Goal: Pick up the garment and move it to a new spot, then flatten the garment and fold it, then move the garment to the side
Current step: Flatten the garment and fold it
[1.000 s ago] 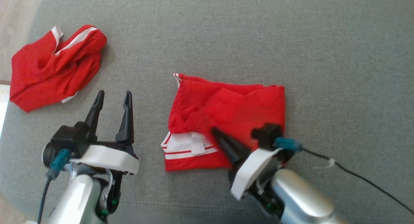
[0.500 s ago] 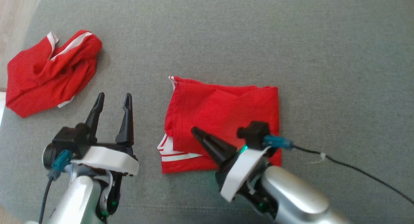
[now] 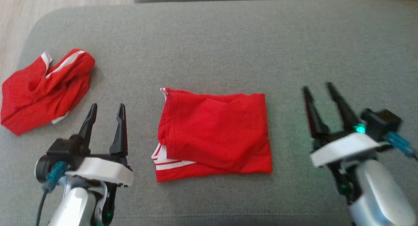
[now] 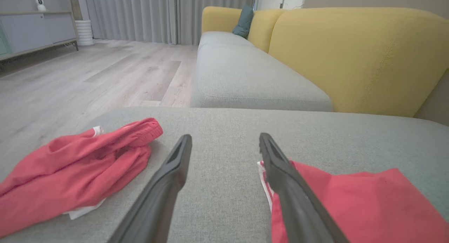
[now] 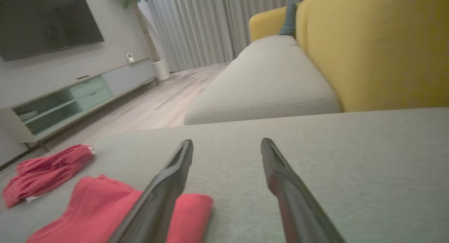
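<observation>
Crumpled garment (image 3: 45,88): a red heap with white trim at the far left of the grey sofa cushion (image 3: 228,40), close to its left edge and well apart from the rest. It looks like a separate piece.

Left hand (image 3: 107,105): hovers over bare cushion between the heap and the folded piece. Its fingers are spread apart with nothing between them, and it touches neither garment.

Folded garment (image 3: 215,131): lies in the middle of the cushion, between the two hands, in flat stacked layers forming a rough rectangle.

Axis and heading: its long side runs left to right across the cushion. The white-striped band peeks out at the near-left corner and a bit of white trim shows at the far-left corner, so the layered open edges face the robot's left. The right edge is plain red.

Right hand (image 3: 317,86): sits over bare cushion to the right of the folded piece, clear of it. Its fingers are parted and it is empty.

Done, as judged: the relocating, flattening and folding appear finished, though the top layer is a little rumpled.

Left to do: carry the folded piece off to the side. Neither hand has hold of it yet.
</observation>
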Motion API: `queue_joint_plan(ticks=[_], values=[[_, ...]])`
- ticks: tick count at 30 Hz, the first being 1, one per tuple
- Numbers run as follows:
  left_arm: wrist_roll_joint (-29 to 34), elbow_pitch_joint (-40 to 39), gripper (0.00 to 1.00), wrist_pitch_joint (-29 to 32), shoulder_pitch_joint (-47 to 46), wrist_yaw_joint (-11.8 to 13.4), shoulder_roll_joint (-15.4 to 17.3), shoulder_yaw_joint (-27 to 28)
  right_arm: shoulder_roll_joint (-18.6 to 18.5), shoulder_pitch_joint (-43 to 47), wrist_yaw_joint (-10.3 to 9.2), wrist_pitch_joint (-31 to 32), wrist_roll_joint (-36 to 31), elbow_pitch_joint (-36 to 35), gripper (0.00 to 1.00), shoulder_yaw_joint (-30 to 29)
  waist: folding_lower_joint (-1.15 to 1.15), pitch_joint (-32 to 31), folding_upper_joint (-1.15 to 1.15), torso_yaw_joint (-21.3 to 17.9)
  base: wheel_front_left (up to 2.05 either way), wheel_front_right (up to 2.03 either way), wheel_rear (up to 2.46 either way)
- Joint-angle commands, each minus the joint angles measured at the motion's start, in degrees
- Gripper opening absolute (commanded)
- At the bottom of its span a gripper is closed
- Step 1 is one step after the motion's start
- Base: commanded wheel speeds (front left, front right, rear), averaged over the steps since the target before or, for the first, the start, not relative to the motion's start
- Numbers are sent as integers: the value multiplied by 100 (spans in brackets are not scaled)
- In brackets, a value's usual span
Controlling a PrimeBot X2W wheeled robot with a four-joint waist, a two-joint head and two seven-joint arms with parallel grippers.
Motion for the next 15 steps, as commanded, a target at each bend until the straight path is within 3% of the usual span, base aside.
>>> queue_joint_plan(ticks=[1, 7, 15], values=[[44, -207, 100, -67, -160, 34, 157, 252, 96, -41, -5, 20, -75, -242, 100, 81, 0, -52, 0, -38, 0, 0, 0], [61, -312, 100, -57, -2, 56, 269, 264, 268, 580, -5, 426, -638, -958, 100, -719, 0, -301, 0, -136, 0, 0, 0], [43, -382, 100, 78, 388, 148, 373, 228, 388, 1256, -5, 815, -811, -1514, 100, -894, 0, -756, 0, -216, 0, 0, 0]])
